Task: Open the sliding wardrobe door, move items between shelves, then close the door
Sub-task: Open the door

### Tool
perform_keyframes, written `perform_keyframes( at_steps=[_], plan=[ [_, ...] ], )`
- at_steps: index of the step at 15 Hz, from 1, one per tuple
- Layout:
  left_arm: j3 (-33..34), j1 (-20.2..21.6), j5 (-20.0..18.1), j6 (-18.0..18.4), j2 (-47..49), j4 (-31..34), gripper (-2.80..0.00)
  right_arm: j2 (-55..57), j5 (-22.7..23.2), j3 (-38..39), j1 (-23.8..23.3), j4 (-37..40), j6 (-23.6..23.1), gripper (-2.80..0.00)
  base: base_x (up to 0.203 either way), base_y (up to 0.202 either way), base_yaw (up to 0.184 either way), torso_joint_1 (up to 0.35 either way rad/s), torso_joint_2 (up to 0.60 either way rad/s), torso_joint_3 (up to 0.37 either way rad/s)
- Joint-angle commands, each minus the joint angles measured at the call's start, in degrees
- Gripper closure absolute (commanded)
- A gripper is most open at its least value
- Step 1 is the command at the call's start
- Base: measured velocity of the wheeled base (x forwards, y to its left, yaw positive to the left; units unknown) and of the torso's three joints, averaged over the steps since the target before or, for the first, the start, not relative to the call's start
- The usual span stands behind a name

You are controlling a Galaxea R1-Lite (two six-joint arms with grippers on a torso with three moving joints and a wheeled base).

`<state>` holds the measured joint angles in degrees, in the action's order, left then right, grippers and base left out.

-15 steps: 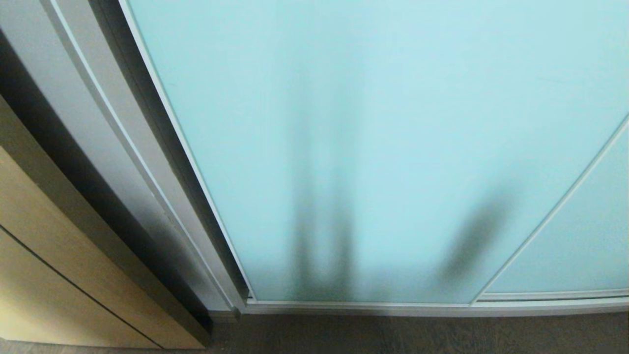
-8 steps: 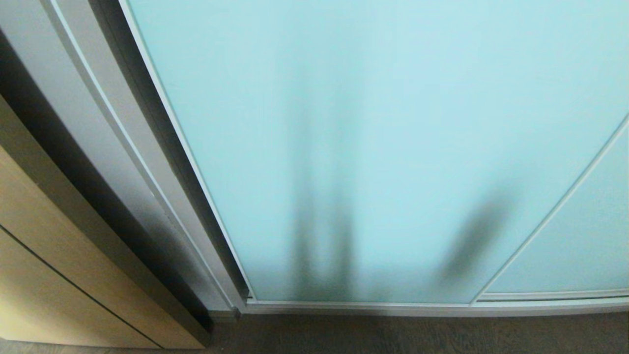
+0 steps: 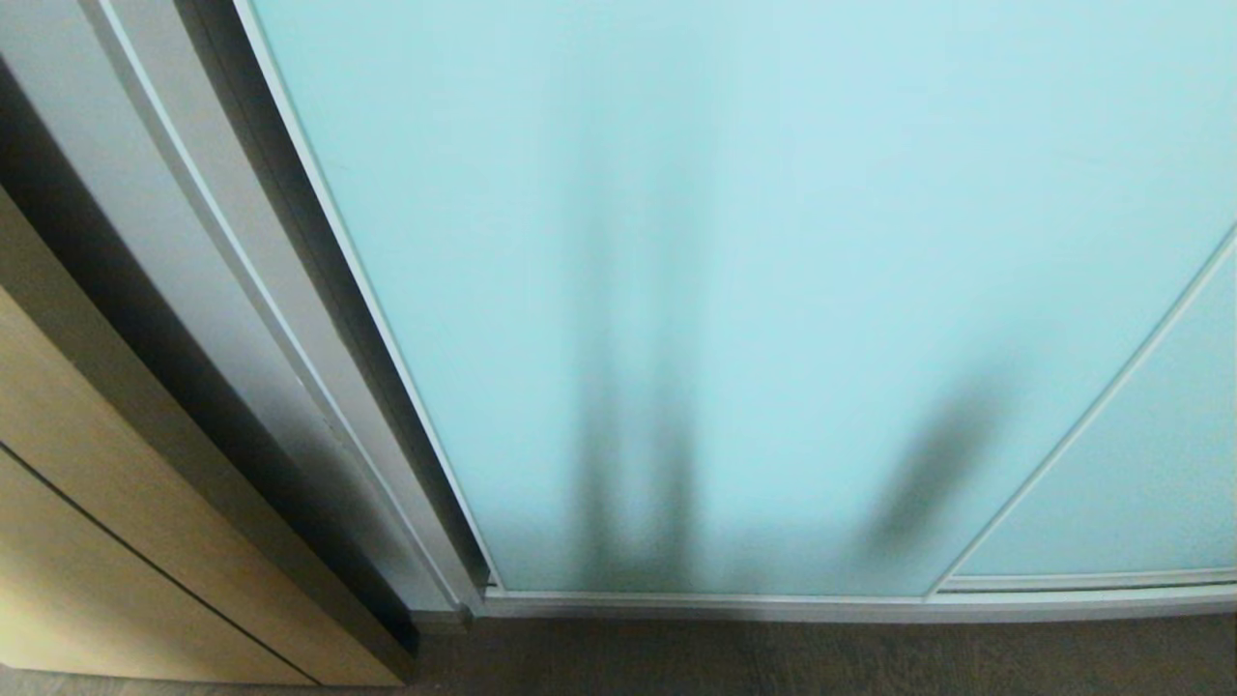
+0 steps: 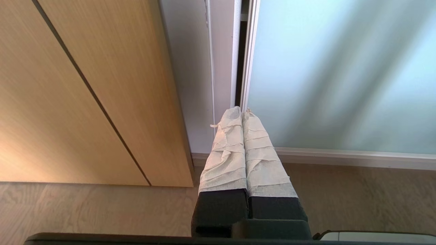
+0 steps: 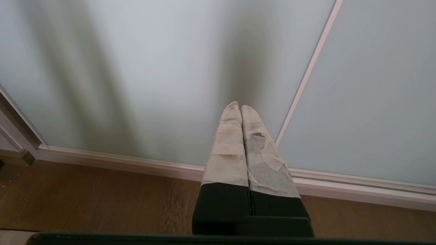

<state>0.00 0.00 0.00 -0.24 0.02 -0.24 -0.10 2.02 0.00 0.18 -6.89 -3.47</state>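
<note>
While both arms hang low and parked, left pincer (image 4: 242, 112) points at the floor (image 4: 357, 190) with taped fingers (image 4: 226, 149) pressed together, empty, just before the door's frame edge. Right pincer (image 5: 237, 106) likewise pinched closed, empty, facing the sliding wardrobe door (image 3: 734, 290), which stands shut beside a wooden panel (image 4: 85, 92).

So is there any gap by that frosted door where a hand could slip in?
Only a dark slit between the sliding wardrobe door and the grey frame post; too narrow to judge. Bare floor runs along the bottom rail.
</note>
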Motion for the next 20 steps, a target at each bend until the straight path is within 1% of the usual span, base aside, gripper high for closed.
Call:
perform_keyframes(
  at_steps=[1,19,20],
  plan=[
    [0.09,0.00,0.00,-0.02,-0.02,-0.02,0.00,-0.08,0.04,0.00,0.07,-0.06,-0.04,0.00,0.000,0.000,0.000,0.000,0.00,0.000],
    [0.09,0.00,0.00,-0.02,-0.02,-0.02,0.00,-0.08,0.05,0.00,-0.01,-0.06,-0.04,0.00,0.000,0.000,0.000,0.000,0.00,0.000],
    [0.02,0.00,0.09,0.48,-0.02,-0.02,0.00,-0.08,0.09,0.00,-0.01,-0.06,-0.04,0.00,0.000,0.000,0.000,0.000,0.00,0.000]
  ],
)
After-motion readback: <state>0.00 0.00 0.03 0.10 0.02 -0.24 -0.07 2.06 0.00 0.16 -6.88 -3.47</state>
